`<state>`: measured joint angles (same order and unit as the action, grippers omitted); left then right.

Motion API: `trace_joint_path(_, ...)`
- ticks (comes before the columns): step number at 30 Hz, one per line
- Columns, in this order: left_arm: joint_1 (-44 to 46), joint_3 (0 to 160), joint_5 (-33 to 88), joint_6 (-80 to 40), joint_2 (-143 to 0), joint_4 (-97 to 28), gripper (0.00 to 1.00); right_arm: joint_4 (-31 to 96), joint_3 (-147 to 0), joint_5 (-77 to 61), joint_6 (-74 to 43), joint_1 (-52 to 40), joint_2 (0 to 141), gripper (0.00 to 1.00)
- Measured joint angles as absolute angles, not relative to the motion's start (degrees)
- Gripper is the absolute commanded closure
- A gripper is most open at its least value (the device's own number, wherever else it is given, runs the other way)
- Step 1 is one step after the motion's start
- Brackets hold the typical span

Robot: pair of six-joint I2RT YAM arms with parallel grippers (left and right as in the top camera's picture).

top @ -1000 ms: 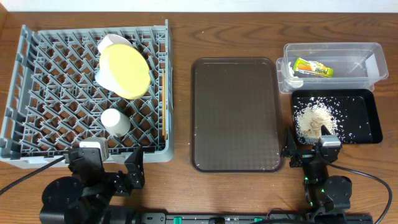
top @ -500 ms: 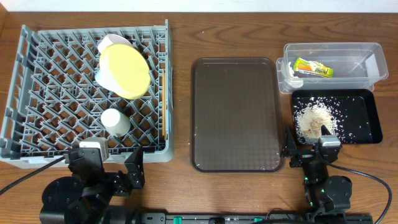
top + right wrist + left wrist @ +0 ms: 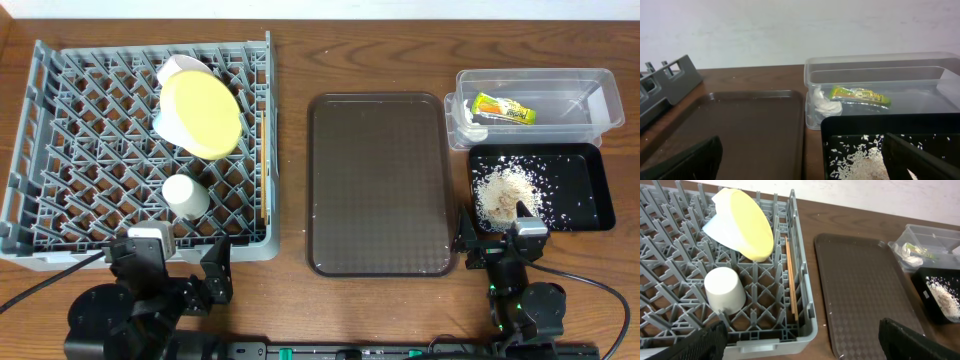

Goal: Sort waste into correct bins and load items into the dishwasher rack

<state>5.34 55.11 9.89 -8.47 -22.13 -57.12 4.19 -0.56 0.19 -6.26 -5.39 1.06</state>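
Sitting btwn rack (image 3: pixel 80 170) & clear bin (image 3: pixel 570 105), brown tray (image 3: pixel 378 185), wood table (image 3: pixel 290 150)

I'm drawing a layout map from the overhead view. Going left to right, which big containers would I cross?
dishwasher rack → dark brown serving tray → black tray. The clear box spans about the same stretch as the black tray, just farther back, so it has no place of its own in the order.
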Motion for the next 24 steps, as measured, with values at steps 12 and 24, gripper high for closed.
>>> trace_joint_path(12,2.4,32.1,7.0,-4.5,-7.9,-43.6,0.03,4.1,-0.5,0.2,-6.3,-5.4,1.1,0.01)
trace_joint_path(24,1.3,5.2,5.2,-7.5,-0.7,-6.0,0.02,4.1,-0.5,0.2,-6.3,-5.4,1.1,0.01)
